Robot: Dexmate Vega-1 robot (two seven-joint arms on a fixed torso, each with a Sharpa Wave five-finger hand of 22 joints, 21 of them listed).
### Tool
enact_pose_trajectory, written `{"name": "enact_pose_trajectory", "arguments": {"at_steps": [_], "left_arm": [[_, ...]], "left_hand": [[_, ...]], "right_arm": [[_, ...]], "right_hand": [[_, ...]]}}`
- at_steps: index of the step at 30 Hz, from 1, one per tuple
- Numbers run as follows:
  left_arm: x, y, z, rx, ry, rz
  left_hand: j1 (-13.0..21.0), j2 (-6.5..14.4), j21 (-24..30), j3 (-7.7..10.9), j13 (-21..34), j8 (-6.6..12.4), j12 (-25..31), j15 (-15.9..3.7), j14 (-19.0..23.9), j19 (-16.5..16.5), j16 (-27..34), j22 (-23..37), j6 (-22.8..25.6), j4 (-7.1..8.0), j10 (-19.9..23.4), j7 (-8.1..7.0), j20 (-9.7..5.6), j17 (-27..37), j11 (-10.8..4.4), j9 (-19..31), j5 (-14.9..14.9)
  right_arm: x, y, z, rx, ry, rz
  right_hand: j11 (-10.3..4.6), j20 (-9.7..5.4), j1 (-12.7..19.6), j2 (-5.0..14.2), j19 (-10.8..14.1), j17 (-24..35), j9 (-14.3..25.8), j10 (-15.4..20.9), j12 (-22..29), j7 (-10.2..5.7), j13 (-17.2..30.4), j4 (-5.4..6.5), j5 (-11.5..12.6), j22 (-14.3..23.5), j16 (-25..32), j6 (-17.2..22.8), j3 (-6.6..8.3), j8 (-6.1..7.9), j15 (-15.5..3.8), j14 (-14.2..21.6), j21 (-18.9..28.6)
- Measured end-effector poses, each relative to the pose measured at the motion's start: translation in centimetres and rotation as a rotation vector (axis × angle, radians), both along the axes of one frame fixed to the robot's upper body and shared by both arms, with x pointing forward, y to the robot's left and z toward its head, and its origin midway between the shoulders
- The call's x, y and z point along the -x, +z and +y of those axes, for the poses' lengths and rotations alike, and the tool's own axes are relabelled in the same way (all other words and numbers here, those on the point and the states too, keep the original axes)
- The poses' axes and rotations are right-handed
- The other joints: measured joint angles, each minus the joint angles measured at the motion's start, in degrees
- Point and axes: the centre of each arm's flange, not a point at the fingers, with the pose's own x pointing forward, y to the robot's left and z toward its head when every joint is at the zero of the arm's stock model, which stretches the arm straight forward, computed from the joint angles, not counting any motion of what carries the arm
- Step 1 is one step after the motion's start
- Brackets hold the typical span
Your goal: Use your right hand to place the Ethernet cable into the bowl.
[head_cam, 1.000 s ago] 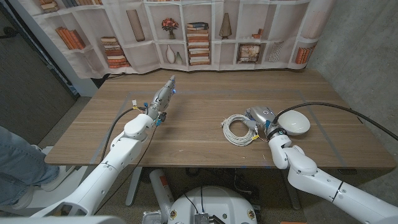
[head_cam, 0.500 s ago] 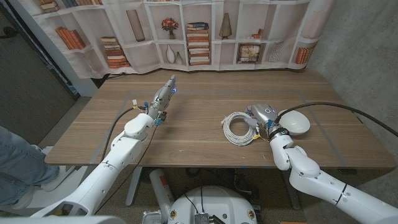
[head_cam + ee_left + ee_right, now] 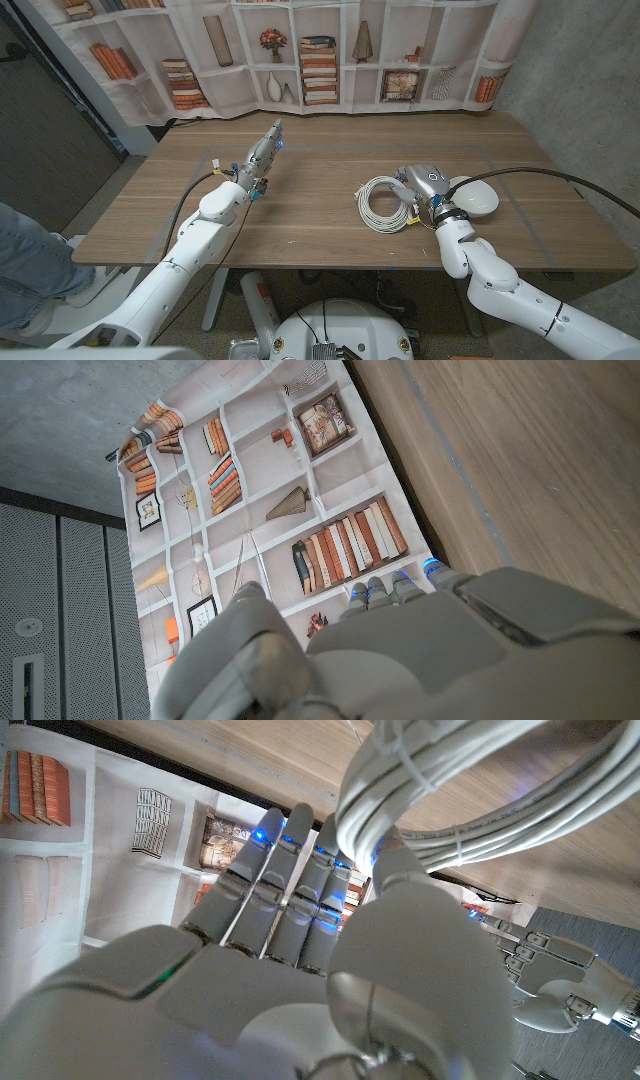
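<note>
1. The wooden bench (image 3: 320, 215) with a brown plank top carries everything; thin taped lines run near its left and right edges.
2. Behind the far edge hangs a printed backdrop curtain (image 3: 300, 50) showing shelves with books and vases. The same print shows in the left wrist view (image 3: 250, 540).
3. A person's leg in blue jeans (image 3: 30, 260) shows beside the near left corner of the bench.
4. The left robot hand (image 3: 263, 157) is poised over the left half of the bench toward the far edge, fingers straight and together, holding nothing. The left wrist view shows its back (image 3: 420, 650) with mostly the printed curtain beyond the fingers.
5. The white shallow round bowl (image 3: 472, 196) sits near the right edge of the bench. What it holds cannot be made out.
6. The coiled white Ethernet cable (image 3: 385, 205) is being lifted off the bench by the right hand, right of centre, just beside the bowl on its left.
7. The right robot hand (image 3: 420, 188) sits between coil and bowl, against the coil's right side. In the right wrist view (image 3: 300, 920) its thumb and fingers close around a bundle of the cable's loops (image 3: 480, 780).
</note>
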Motion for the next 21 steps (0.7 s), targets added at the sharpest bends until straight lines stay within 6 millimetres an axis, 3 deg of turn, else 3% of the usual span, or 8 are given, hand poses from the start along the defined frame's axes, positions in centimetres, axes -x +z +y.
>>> {"name": "enact_pose_trajectory", "arguments": {"at_steps": [21], "left_arm": [[0.1,0.7,0.1,-0.01,-0.004,-0.013]], "left_hand": [[0.22,0.22,-0.4,-0.25,0.0,0.0,0.0,0.0,0.0,0.0,0.0,0.0,0.0,-0.24,0.0,0.0,0.0,-0.01,0.0,0.0,-0.26]], "right_arm": [[1.6,1.1,0.3,-0.013,0.012,-0.075]], "right_hand": [[-0.25,0.0,0.35,-0.35,0.0,0.1,0.85,1.17,0.55,-0.1,0.56,0.21,-0.22,0.27,0.0,0.69,-0.13,0.82,-0.2,0.6,0.44]]}}
